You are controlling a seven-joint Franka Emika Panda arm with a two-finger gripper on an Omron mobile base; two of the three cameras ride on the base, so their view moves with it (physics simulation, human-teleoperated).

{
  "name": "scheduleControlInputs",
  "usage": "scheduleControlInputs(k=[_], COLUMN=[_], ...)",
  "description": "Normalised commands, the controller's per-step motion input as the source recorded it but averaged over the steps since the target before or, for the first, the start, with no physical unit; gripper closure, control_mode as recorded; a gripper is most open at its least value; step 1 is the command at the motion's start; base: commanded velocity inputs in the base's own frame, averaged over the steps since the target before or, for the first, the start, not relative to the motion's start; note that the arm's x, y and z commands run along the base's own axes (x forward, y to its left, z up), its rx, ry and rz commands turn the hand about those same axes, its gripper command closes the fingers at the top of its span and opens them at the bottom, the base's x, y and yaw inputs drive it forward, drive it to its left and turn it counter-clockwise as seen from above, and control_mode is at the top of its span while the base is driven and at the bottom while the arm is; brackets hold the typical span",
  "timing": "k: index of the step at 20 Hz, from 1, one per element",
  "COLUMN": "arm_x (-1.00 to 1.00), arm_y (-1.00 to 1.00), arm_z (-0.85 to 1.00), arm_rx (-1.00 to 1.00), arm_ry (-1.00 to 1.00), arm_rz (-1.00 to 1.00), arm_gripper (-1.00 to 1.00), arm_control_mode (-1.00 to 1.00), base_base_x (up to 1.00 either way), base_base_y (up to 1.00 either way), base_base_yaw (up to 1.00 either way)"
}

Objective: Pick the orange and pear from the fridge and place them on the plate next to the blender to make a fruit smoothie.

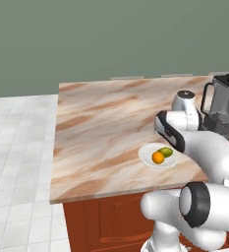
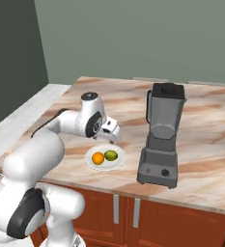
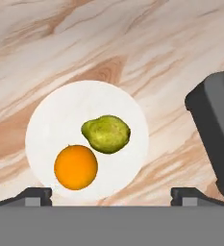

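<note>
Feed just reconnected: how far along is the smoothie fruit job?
Looks done: the orange and the pear both lie on the plate beside the blender. The gripper hangs above the plate, open, holding nothing. Nothing appears left to move.

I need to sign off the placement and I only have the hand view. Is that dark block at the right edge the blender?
Observer: Yes. The right base view shows it is the grey base of the blender, with its dark jug upright on top, beside the plate.
Operator: Is the gripper touching the fruit?
Observer: No. The gripper hangs above the plate, clear of the orange and the pear.
Operator: Is the plate safely on the counter?
Observer: It lies flat near the front edge, fully on the counter.
</note>
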Motion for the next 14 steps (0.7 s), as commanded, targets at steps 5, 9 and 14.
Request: scheduleControlInputs(k=[5,9,14], arm_x=[-1.00,-1.00,-1.00], arm_y=[0.24,0.24,0.20], arm_z=[0.60,0.66,0.76], arm_rx=[-0.07,-0.07,-0.07], arm_ry=[-0.47,-0.45,-0.38], arm_rz=[0.02,0.03,0.06], arm_gripper=[-1.00,-1.00,-1.00], arm_control_mode=[-1.00,-1.00,-1.00], base_base_x=[0.00,0.00,0.00], base_base_y=[0.00,0.00,0.00], base_base_yaw=[0.00,0.00,0.00])
